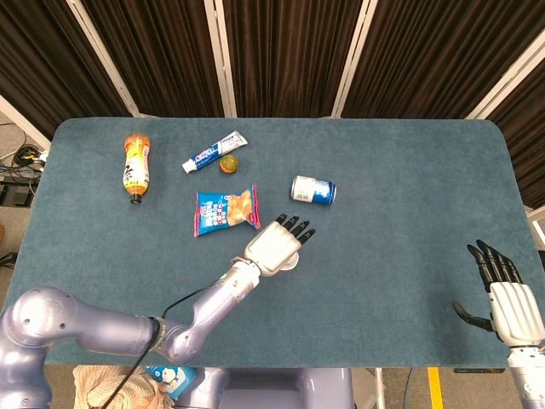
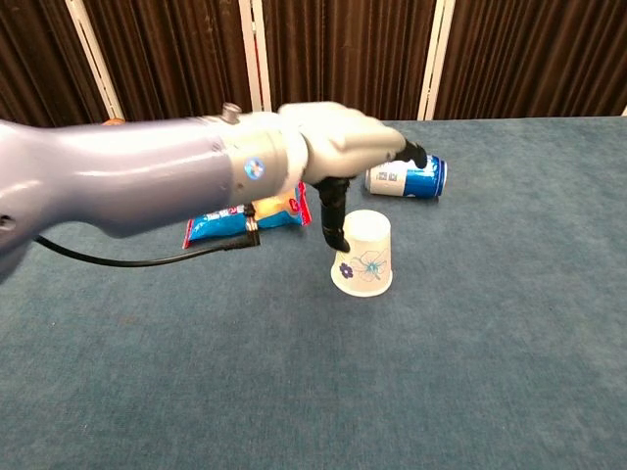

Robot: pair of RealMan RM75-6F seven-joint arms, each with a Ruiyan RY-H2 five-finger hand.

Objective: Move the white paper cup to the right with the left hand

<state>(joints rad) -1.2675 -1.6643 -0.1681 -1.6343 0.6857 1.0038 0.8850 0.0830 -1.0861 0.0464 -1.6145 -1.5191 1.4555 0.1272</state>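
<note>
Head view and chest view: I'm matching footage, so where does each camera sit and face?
Head view: high up, looking down on the table; shows left hand with its arm, and right hand.
Chest view: low at the table's near edge, facing the far curtains; shows the left hand and forearm.
Shared: left hand, paper cup, blue can, snack bag.

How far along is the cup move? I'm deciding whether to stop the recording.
Done, it seems: the white paper cup stands upside down on the table, and the left hand has opened above it, only the thumb near its side. Left: drawing that hand clear. The right hand idles open.
</note>
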